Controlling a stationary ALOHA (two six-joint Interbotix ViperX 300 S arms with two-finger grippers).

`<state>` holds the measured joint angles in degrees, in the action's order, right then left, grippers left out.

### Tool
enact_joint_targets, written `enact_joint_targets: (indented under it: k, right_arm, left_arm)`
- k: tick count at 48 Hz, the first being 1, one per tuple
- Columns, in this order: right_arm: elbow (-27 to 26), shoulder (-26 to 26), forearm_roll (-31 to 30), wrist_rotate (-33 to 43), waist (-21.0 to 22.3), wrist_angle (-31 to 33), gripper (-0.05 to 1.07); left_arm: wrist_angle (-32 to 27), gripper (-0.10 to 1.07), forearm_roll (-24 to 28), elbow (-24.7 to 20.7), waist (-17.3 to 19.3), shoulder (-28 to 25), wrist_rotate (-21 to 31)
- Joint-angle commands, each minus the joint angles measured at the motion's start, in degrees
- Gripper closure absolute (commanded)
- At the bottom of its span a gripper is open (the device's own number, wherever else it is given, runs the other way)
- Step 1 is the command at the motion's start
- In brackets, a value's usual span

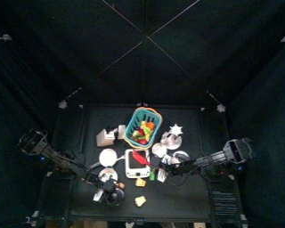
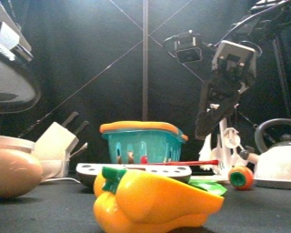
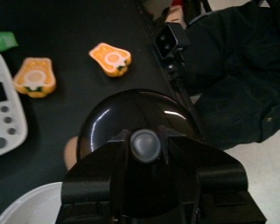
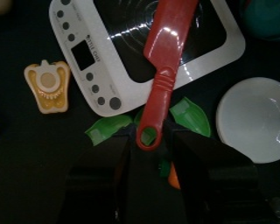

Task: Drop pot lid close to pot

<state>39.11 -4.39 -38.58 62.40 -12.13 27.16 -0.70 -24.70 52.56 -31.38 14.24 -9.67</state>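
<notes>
The pot lid is a shiny black dome with a round knob. My left gripper is shut on the knob and holds the lid in the air over the table's front left. In the front view the lid hangs high at the left. I cannot pick out a pot for certain; a white vessel with a black handle stands at the right. My right gripper hangs over the handle end of a red spatula that lies on a white cooktop.
A teal basket stands at the table's middle back. A yellow pepper lies at the front edge. A white bowl and a brown egg shape sit at the left. Two orange toys lie nearby.
</notes>
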Motion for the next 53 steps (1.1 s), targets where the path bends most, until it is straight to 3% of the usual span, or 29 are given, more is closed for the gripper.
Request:
enact_joint_targets:
  k: [1,10,27,53]
  right_arm:
    - [-0.7,-1.4,0.0,0.1,0.1,-0.4,0.31]
    - [-1.0,-1.0,0.0,0.1,0.3,-0.4,0.31]
    - [-1.0,-0.4,0.0,0.1,0.4,-1.2,0.32]
    - [-0.9,-0.4,0.0,0.0,0.4,-1.1,0.32]
  left_arm:
    - [-0.4,0.38,-3.8,-2.0,-1.3,-2.2,-0.1]
    - [-1.0,0.38,-7.8,-2.5,-2.2,-5.4,-0.2]
    - [-0.5,0.38,-5.4,-2.5,-1.5,-8.3,-0.3]
    - [-0.4,0.36,-4.5,-3.0,3.2,-11.3,-0.4]
